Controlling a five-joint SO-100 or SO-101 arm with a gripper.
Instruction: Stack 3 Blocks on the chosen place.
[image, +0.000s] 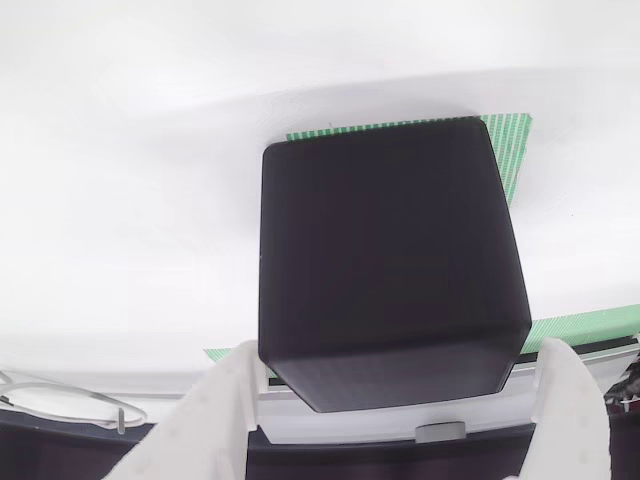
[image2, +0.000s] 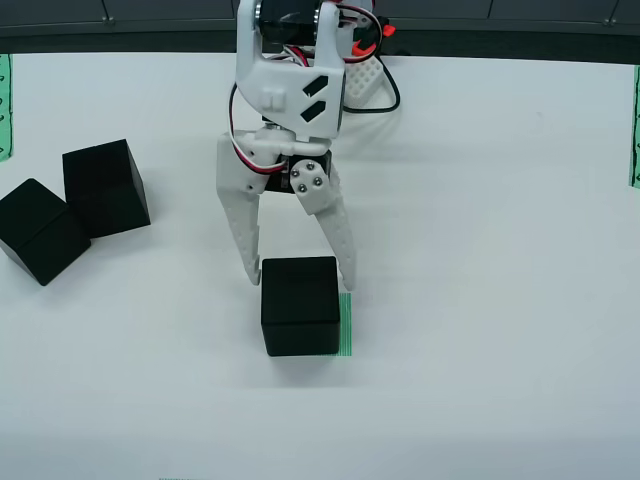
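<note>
One block (image2: 300, 319) is sitting on the green striped patch (image2: 346, 325), covering most of it and leaving a strip showing at its 3 o'clock edge in the overhead view. The gripper (image2: 300, 275) is hanging at the block's 12 o'clock edge, fingers spread wider than the block and holding nothing. Two more blocks (image2: 105, 187) (image2: 40, 231) are waiting near 9 o'clock, touching each other, so two stacking steps seem left. No writing is readable.

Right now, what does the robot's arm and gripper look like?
The arm is white plastic with slanted slots and red, white and black cables. Its gripper has two long, pointed white fingers joined by small silver screws.
</note>
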